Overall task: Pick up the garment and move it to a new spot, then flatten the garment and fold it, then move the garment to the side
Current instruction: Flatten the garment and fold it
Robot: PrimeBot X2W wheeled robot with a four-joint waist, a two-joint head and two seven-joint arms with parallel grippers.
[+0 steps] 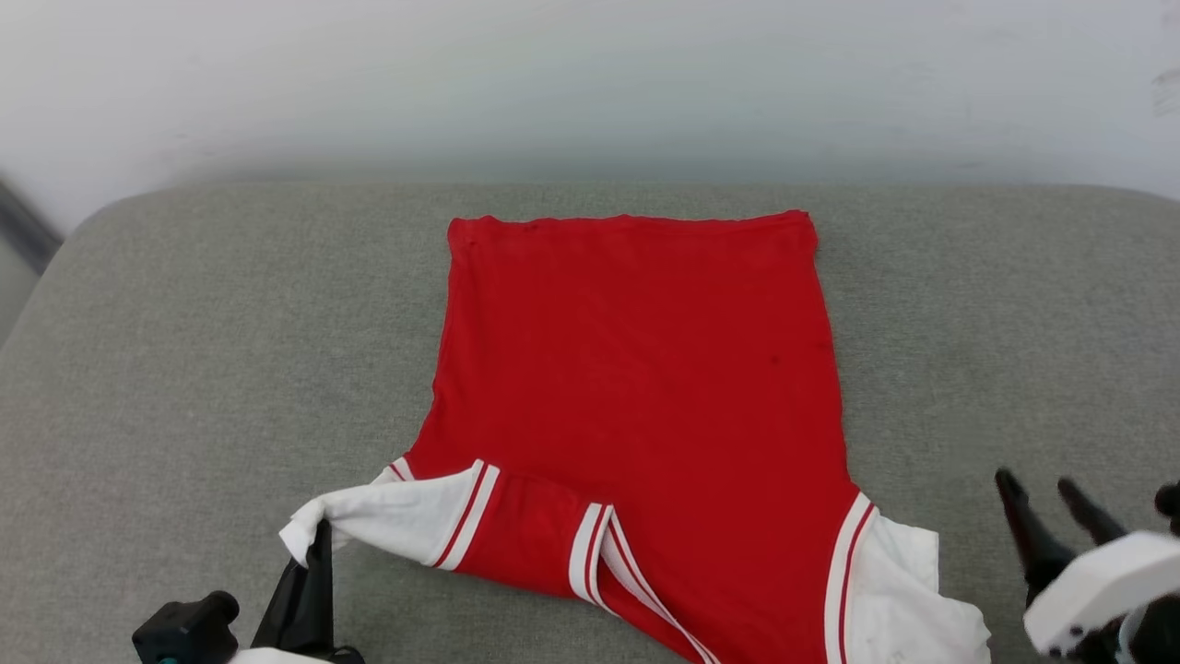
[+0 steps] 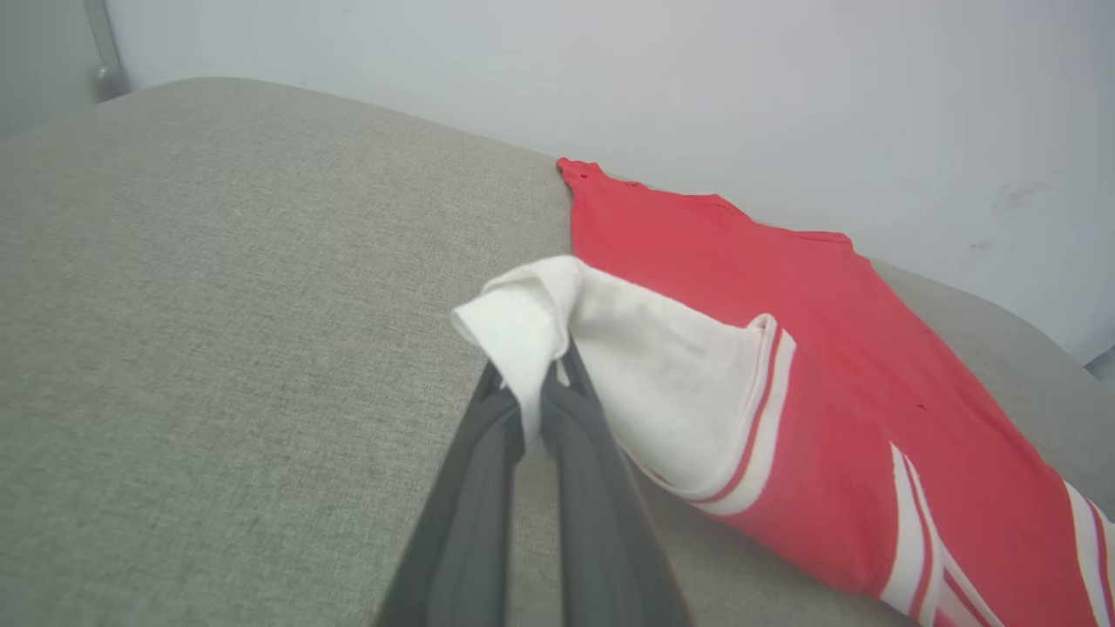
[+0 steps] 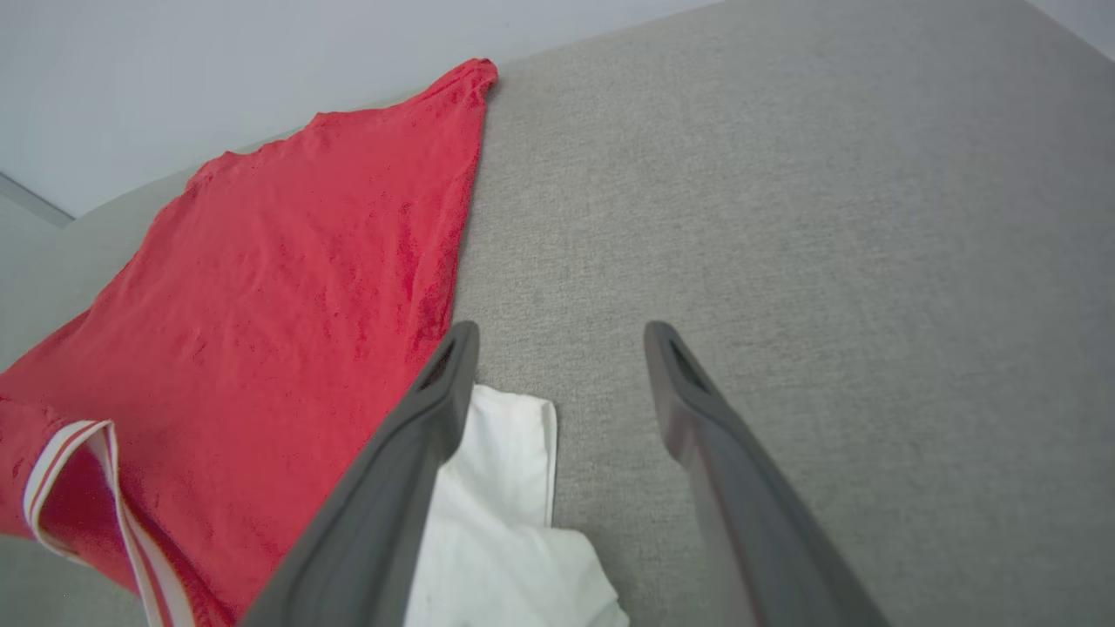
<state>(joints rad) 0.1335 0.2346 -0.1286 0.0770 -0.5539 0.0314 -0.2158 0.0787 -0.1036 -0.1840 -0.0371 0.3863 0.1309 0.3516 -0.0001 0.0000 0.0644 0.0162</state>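
The red, white-sleeved fabric garment (image 1: 636, 369) lies flattened on the grey upholstered surface (image 1: 184, 369), with folding apparently just begun: the left gripper (image 1: 320, 535) pinches one sleeve (image 2: 662, 366), the right gripper (image 1: 1037, 484) stands wide and empty, and moving aside remains.

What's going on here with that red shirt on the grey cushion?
A two-armed robot is working on a red jersey shirt with white sleeves, spread across a grey fabric cushion. Its left gripper is shut on the tip of one white sleeve. Its right gripper stands open beside the other white sleeve, holding nothing.
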